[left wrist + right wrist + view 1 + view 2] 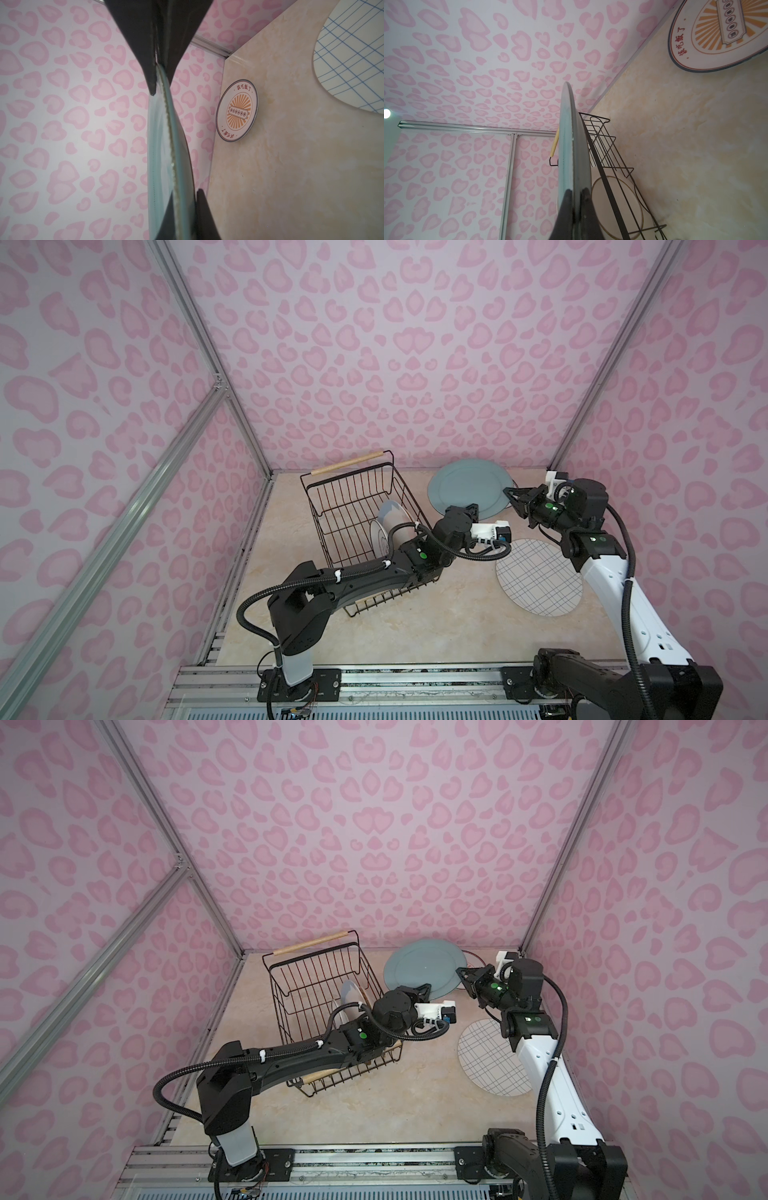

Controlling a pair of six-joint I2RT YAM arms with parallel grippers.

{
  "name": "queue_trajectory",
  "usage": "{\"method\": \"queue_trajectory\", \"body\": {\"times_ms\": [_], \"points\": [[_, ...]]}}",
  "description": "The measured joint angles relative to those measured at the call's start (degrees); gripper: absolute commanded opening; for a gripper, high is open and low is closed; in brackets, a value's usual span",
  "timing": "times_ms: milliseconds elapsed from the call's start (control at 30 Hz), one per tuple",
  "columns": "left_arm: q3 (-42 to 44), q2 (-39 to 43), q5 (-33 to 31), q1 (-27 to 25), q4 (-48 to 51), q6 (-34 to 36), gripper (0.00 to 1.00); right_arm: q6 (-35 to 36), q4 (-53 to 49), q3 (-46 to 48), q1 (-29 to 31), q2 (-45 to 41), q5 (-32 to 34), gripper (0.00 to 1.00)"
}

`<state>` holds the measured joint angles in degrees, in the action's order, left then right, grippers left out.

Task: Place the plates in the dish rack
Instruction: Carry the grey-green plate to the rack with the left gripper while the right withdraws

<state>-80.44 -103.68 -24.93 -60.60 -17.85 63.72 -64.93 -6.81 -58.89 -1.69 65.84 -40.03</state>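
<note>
A large grey-blue plate [465, 483] [419, 965] hangs tilted above the table's back right, held from two sides. My right gripper [510, 493] [576, 197] is shut on its right rim. My left gripper [471, 511] [187, 207] is shut on its near rim, and the plate [164, 135] shows edge-on between the fingers. The black wire dish rack [328, 493] [291, 973] [608, 143] stands left of the plate. Two pale plates [388, 522] stand on edge inside it. A grid-lined plate [540, 576] [494, 1056] lies flat front right. An orange sunburst plate [236, 110] [720, 31] lies by the back wall.
Pink patterned walls close in the back and both sides. The rack's wooden handle [347, 462] sits at its far end. My left arm [365, 576] stretches over the rack's near corner. Bare marble table [415, 626] lies in front.
</note>
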Motion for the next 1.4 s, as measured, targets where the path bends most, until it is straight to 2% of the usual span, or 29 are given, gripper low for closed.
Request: {"method": "queue_trajectory", "body": {"times_ms": [67, 167, 433, 533, 767, 933, 1267, 1400], "points": [[-0.24, 0.02, -0.81, -0.28, -0.02, -2.64, 0.04, 1.01, 0.52, -1.14, 0.48, -0.28, -0.72, 0.5], [-0.98, 0.22, -1.81, -0.52, 1.6, -5.49, 0.04, 2.12, 1.49, -2.03, 0.57, -1.01, -1.88, 0.63], [-6.03, 2.36, -5.95, -0.48, 7.1, -13.66, 0.04, 8.33, -0.74, -8.66, 1.7, -3.87, -2.29, 0.79], [-9.09, 3.54, -7.52, -0.42, 8.9, -17.55, 0.04, 12.57, -3.13, -11.04, 2.89, -6.47, -0.02, 0.97], [-17.73, 6.86, -9.99, -0.26, 15.72, -27.93, 0.04, 19.39, -8.28, -11.98, 4.07, -9.42, 4.0, 0.97], [-21.0, 10.88, -12.41, -0.15, 21.73, -36.68, 0.04, 22.08, -9.46, -10.43, 5.14, -10.38, 4.46, 0.97], [-24.2, 24.68, -21.81, 1.44, 42.64, -62.29, 0.04, 24.26, -8.5, -6.08, 9.49, -9.16, 5.64, 0.97], [-21.62, 32.09, -22.16, 3.54, 51.23, -72.85, 0.04, 27.02, -8.26, -6.01, 13.79, -7.65, 7.5, 0.97]]}}
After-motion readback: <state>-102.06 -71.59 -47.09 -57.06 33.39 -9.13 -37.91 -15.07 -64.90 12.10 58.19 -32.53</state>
